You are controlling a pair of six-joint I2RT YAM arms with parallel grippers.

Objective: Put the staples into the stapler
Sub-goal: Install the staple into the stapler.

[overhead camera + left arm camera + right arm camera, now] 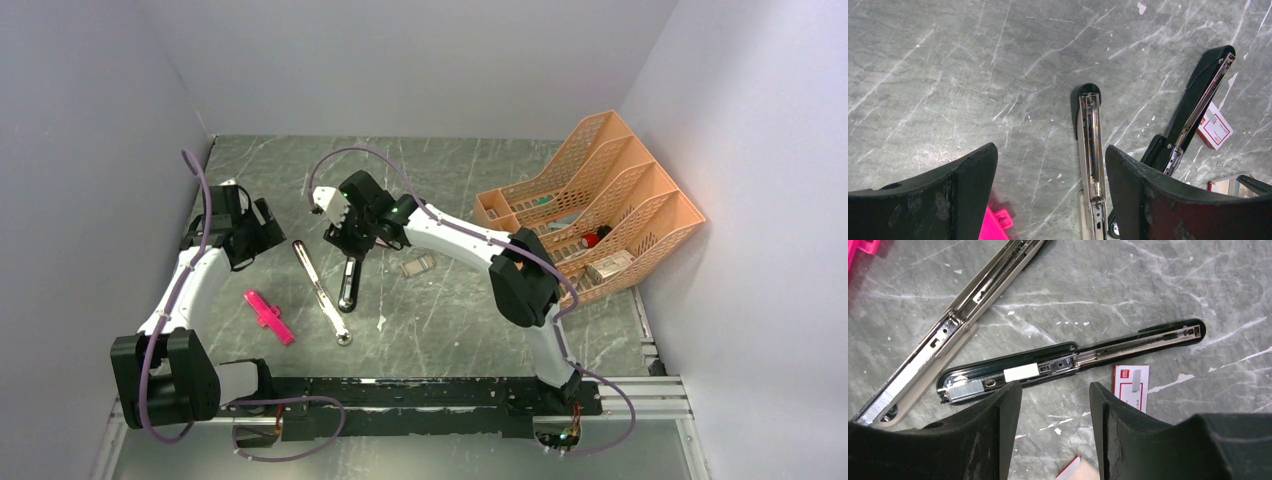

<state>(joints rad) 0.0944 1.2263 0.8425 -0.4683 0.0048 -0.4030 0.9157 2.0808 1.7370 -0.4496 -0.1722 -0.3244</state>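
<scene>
Right gripper [1053,397]: open, fingers [998,430] parted and nothing between them, hanging right over the stapler near the middle of the tabletop [450,170].
Stapler [1128,342]: the black one, folded out flat with its chrome rail facing up, a touch left of the tabletop's centre, lengthwise from far to near.
Staples [966,388]: a short silvery strip sits in the rail at the end away from the hinge; can't tell whether it is fully seated.
Left gripper [1048,160]: wide open and empty, up above the far half by the left edge, well apart from the black stapler.
Silver-grey stapler [322,293]: also opened flat, just beside the black one on its left-edge side, a narrow wedge of bare marble between them.
Staple box [1130,385]: red-and-white label up, lying just beside the stapler's cover on the right-edge side.
Pink piece [268,317]: flat toward the near-left corner, apart from both staplers.
File rack [590,215]: orange, against the right edge toward the far-right corner.
Open room: bare marble along the far edge, and between the staple box and the file rack.
</scene>
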